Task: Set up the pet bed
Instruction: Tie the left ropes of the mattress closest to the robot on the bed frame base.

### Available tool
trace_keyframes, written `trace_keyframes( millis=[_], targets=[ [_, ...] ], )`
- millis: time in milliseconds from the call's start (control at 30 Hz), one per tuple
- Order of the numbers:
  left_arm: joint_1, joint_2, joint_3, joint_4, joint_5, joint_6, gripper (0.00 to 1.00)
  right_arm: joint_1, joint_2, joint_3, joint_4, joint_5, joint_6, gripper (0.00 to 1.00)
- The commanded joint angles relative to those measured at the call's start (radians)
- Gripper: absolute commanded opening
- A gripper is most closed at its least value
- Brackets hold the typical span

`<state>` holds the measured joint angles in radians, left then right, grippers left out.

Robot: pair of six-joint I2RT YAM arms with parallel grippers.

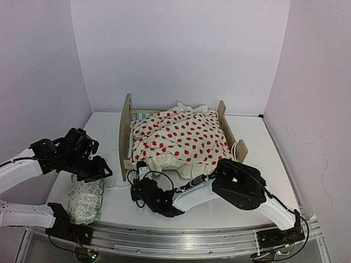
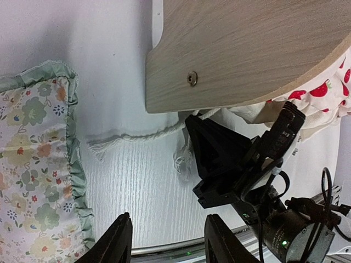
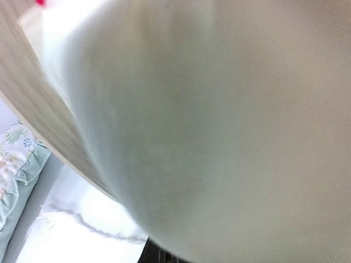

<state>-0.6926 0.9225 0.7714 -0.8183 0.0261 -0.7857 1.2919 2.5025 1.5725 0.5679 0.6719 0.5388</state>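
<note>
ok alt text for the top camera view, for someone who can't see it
A small plywood pet bed sits on a white table, heaped with a cream red-dotted blanket. The right claw reaches the bed's near left corner; the left claw hangs near a floral pillow lying by the table's near edge.

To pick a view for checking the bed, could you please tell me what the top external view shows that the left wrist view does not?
Only top external: the whole pet bed and its striped mattress. Only left wrist: a screw in the bed's board and the frayed end of a cord. Both: the pillow, the blanket and the right gripper.
</note>
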Motion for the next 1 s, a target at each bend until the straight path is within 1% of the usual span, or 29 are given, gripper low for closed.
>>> trace_keyframes(
  millis=[0, 133, 333, 467, 533, 633, 767, 867, 967],
  targets=[
    [0.004, -0.01, -0.028, -0.002, -0.003, -0.069, 0.48, 0.007, -0.106, -0.02, -0.007, -0.029, 0.02, 0.0],
    [0.004, 0.011, -0.048, 0.016, -0.001, -0.129, 0.48, 0.008, -0.13, -0.02, -0.019, -0.056, 0.02, 0.0],
    [0.004, 0.016, -0.086, 0.055, -0.047, -0.286, 0.5, 0.006, -0.15, -0.029, -0.031, -0.084, 0.012, 0.0],
    [0.009, 0.089, -0.098, 0.112, -0.049, -0.349, 0.51, 0.003, -0.152, -0.039, -0.036, -0.102, 0.018, 0.0],
    [0.032, 0.14, -0.105, 0.128, -0.047, -0.376, 0.5, 0.001, -0.155, -0.04, -0.037, -0.11, 0.018, 0.0],
    [0.076, 0.181, -0.128, 0.202, -0.001, -0.373, 0.47, -0.002, -0.156, -0.044, -0.038, -0.123, 0.024, 0.0],
    [0.109, 0.212, -0.141, 0.259, -0.017, -0.371, 0.45, -0.005, -0.157, -0.054, -0.039, -0.132, 0.041, 0.0],
    [0.125, 0.256, -0.135, 0.267, -0.02, -0.378, 0.44, -0.005, -0.162, -0.057, -0.038, -0.138, 0.043, 0.0],
    [0.129, 0.288, -0.122, 0.243, -0.082, -0.387, 0.42, -0.006, -0.169, -0.064, -0.038, -0.14, 0.043, 0.0]
  ],
)
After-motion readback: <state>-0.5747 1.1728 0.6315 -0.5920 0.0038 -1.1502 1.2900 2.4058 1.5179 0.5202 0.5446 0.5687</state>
